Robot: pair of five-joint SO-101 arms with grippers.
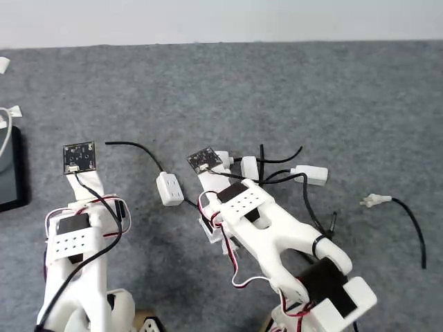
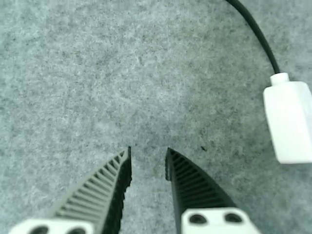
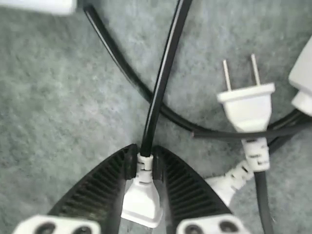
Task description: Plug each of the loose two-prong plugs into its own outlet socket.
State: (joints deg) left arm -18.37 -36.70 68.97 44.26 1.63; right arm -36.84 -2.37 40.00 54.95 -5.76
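Step in hand: pick-up. Plug (image 3: 141, 197) pinched in right end effector (image 3: 145, 152), low over worktop (image 1: 346, 90). Left end effector (image 2: 147, 152) nearly shut, empty, beside outlet socket (image 2: 288, 119). Next: line up with socket, push home.

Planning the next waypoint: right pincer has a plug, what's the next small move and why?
Probably raise the right pincer slightly. It is shut on a white plug whose cord runs across other black cables, with a second plug lying beside them; lifting first should clear that tangle before carrying it to the socket.
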